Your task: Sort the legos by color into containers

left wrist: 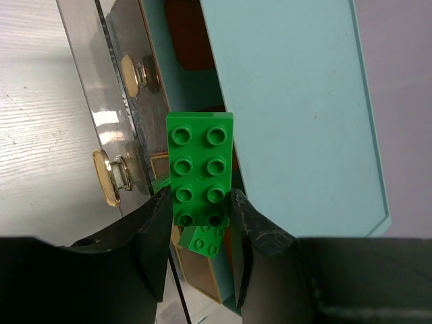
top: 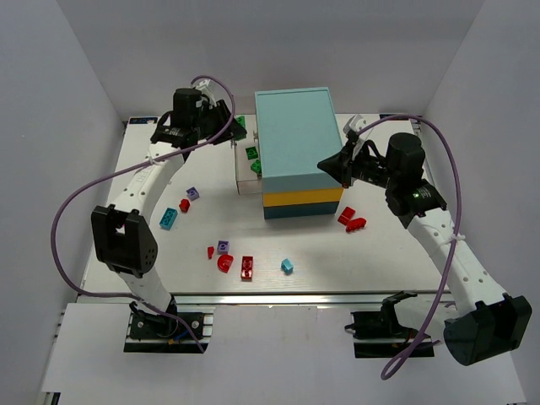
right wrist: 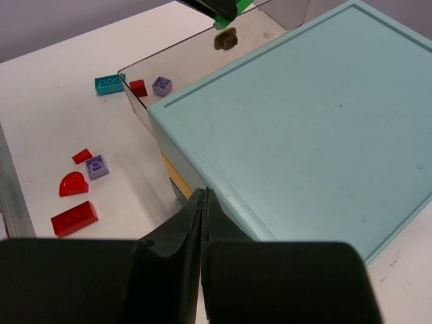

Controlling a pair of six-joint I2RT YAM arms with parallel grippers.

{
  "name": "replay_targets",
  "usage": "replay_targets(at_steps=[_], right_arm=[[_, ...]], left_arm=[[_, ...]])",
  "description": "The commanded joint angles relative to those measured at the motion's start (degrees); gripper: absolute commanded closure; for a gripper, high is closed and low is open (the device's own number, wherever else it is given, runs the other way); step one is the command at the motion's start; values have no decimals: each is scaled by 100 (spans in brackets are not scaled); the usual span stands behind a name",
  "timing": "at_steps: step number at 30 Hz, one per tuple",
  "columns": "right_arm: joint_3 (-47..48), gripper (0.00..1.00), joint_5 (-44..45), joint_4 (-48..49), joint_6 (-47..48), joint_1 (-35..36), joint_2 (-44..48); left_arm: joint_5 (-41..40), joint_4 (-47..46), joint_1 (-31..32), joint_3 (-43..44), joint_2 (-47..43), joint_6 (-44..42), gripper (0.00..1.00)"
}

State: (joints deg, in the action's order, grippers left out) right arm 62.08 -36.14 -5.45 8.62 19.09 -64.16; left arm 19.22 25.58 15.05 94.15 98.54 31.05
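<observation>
My left gripper [left wrist: 200, 212] is shut on a green two-by-four lego [left wrist: 201, 169] and holds it above the pulled-out clear drawer [top: 247, 171] on the cabinet's left side. A smaller green lego [left wrist: 206, 241] lies below it in the drawer, and two green legos [top: 251, 153] show there in the top view. The cabinet [top: 291, 126] has a light teal top over yellow and darker teal layers. My right gripper [right wrist: 203, 196] is shut and empty, its tip at the cabinet's right front top edge [top: 325, 164]. Red, purple and light blue legos lie loose on the table.
Left of the cabinet lie a purple lego [top: 192, 193], a red one [top: 184, 205] and a teal one [top: 168, 218]. Near the front lie a red brick [top: 247, 267], a red half-round [top: 225, 263], a purple lego [top: 223, 246] and a light blue one [top: 287, 266]. Red pieces [top: 350, 219] lie at the cabinet's right front.
</observation>
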Motion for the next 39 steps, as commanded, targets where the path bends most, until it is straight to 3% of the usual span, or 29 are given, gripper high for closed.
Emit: replay_targets(at_steps=[1,3,6,8,12,15,16,19,20,23,29,39], right_arm=[[-12,99,19,238,87,-19,123],[-12,94,19,220,113,-28,132],[-21,85,2,203,131,-20,132],[-21,80,-25,202,140,-11,132],[-12,78,-25,203,140,-37,150],[-30,77,46,194,140,-28,176],[-38,78,133,194,140,-28,176],[-73,83,431,220,96,-54,211],[-82,89,554,220,87,-29,220],[-117,100,1125,281,-36,-46,211],[-188,100,1505,370,-115,-72,194],[-214,100,1593,361,-124,-107,193]], left_arm=[[284,105,-2,192,-2,-64,55],[249,105,-2,191,7,-55,43],[222,114,-2,253,7,-64,35],[213,157,-2,332,25,-72,35],[222,140,-2,595,51,-46,35],[143,-35,-2,649,-54,68,45],[-48,-53,-2,622,-168,94,58],[-487,-89,-116,465,-361,156,76],[-646,-2,-116,377,-449,130,83],[-1356,507,-116,411,-450,-72,91],[-2063,1221,-116,429,-204,-151,92],[-1220,1247,-11,763,587,-187,87]])
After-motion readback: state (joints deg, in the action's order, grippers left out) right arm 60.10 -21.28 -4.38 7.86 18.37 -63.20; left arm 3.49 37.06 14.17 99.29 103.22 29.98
